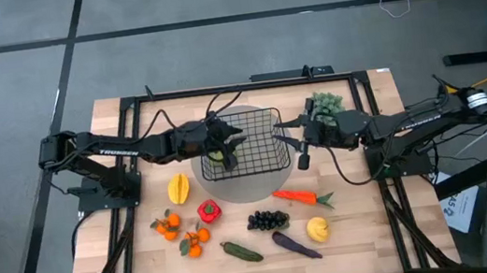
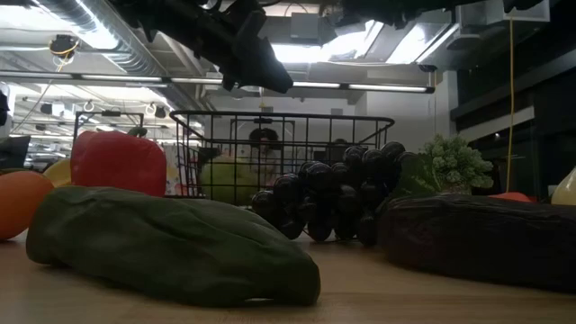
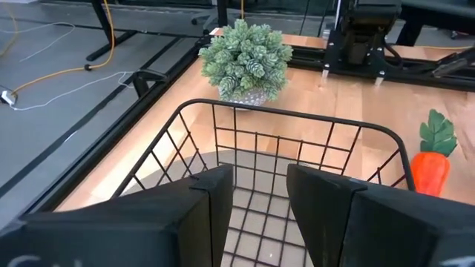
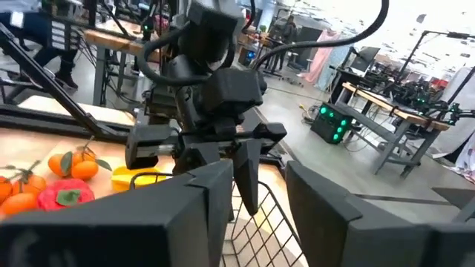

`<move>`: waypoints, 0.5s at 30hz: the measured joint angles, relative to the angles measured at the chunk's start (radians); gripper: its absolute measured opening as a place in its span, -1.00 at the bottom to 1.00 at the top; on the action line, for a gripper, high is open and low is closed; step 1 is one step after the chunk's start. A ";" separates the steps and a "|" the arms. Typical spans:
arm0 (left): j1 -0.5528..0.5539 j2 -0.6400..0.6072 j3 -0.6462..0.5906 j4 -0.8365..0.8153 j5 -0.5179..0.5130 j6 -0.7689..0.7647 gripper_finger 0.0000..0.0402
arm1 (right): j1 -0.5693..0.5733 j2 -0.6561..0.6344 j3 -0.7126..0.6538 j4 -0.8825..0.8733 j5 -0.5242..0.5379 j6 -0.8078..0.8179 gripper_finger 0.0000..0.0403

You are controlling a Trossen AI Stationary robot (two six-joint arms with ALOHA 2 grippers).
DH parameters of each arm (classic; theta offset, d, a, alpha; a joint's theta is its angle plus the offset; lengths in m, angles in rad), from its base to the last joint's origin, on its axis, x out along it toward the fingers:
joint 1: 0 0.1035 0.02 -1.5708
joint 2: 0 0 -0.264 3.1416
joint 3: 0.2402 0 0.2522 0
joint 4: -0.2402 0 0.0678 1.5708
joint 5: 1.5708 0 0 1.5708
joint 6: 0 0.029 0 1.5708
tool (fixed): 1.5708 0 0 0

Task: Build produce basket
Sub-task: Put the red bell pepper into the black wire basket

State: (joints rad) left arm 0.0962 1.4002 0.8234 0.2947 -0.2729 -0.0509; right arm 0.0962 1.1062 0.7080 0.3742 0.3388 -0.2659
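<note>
From above, the black wire basket (image 1: 247, 145) sits mid-table with the green apple (image 1: 216, 156) inside; the left gripper (image 1: 229, 148) hangs over the apple, the right gripper (image 1: 281, 130) at the basket's right rim. At table level the apple (image 2: 225, 177) shows through the mesh. Both wrist views show parted fingers (image 3: 215, 200) – each gripper holds nothing.

apple (image 1: 216, 156) in basket (image 1: 263, 143) on disc (image 1: 246, 188); left hand (image 1: 229, 146) over basket; plant (image 1: 325, 103) beside basket, rest of produce (image 1: 268, 219) on surface (image 1: 368, 224) nearer the front edge
</note>
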 joint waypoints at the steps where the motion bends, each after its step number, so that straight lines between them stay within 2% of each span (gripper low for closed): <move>1: -0.003 -0.002 0.000 -0.001 0.000 0.000 -0.42 | 0.009 -0.008 0.000 0.000 0.001 0.004 -0.34; 6: -0.029 -0.034 0.000 -0.027 0.000 0.000 -0.42 | 0.072 -0.064 0.000 -0.044 -0.002 0.090 -0.33; 9: -0.052 -0.063 0.000 -0.021 0.001 0.000 -0.42 | 0.124 -0.109 0.001 -0.132 -0.012 0.165 -0.33; 12: -0.084 -0.094 0.000 -0.038 0.001 0.001 -0.42 | 0.171 -0.155 0.001 -0.243 -0.100 0.271 -0.33; 15: -0.117 -0.112 0.000 -0.048 0.001 0.001 -0.42 | 0.209 -0.195 0.001 -0.351 -0.247 0.397 -0.33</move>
State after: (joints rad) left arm -0.0206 1.2878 0.8238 0.2469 -0.2715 -0.0502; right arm 0.3055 0.9113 0.7090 0.0230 0.0915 0.1316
